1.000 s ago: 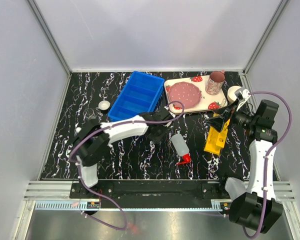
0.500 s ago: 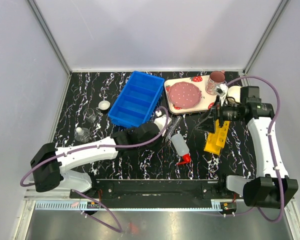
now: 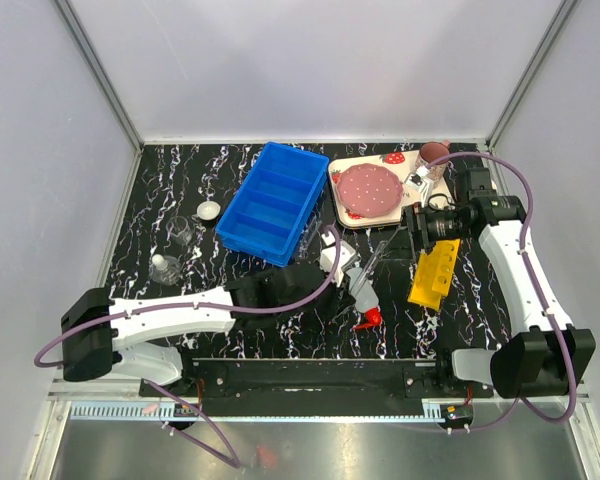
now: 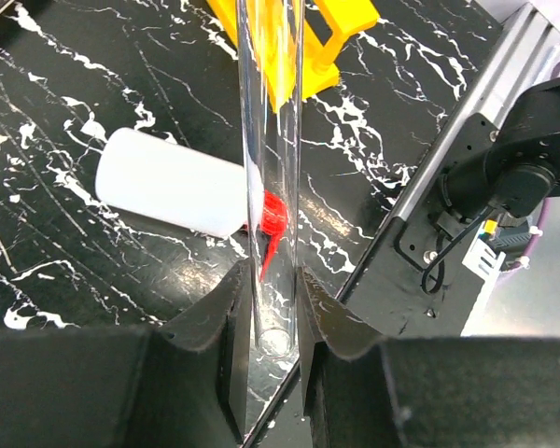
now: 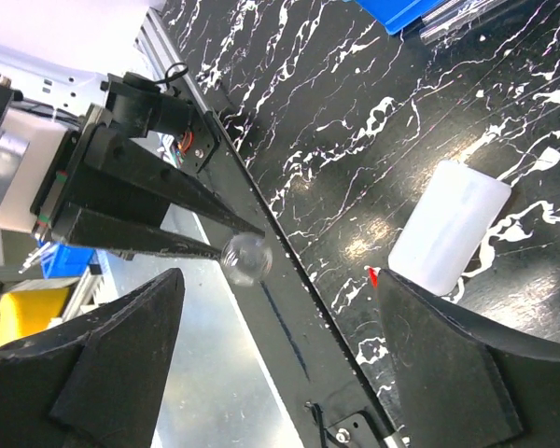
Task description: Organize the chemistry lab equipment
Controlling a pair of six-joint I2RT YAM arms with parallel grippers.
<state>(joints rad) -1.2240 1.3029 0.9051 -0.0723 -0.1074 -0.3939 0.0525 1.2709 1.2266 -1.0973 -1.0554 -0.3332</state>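
— While the left gripper [image 4: 269, 297] pinches the thin clear tube [image 4: 271, 140] near one end, what has changed?
— Its arm has stretched out and risen well above the table. The tube now slants toward the right gripper [image 5: 278, 280], which has left the yellow holed rack [image 3: 433, 277] and swung left. Those jaws stand wide apart, with the tube's rounded tip before them, untouched.
— What lies around?
— The squeeze bottle [image 3: 360, 292] lies on its side under the tube, red nozzle toward the near edge, beside the rack. The blue bin [image 3: 270, 198] and strawberry tray [image 3: 380, 190] sit behind. Two small beakers [image 3: 180, 230] and the tiny white dish [image 3: 209, 210] are far left.
— Anything in the way?
— Only the bottle and rack, both lower than the raised tube.
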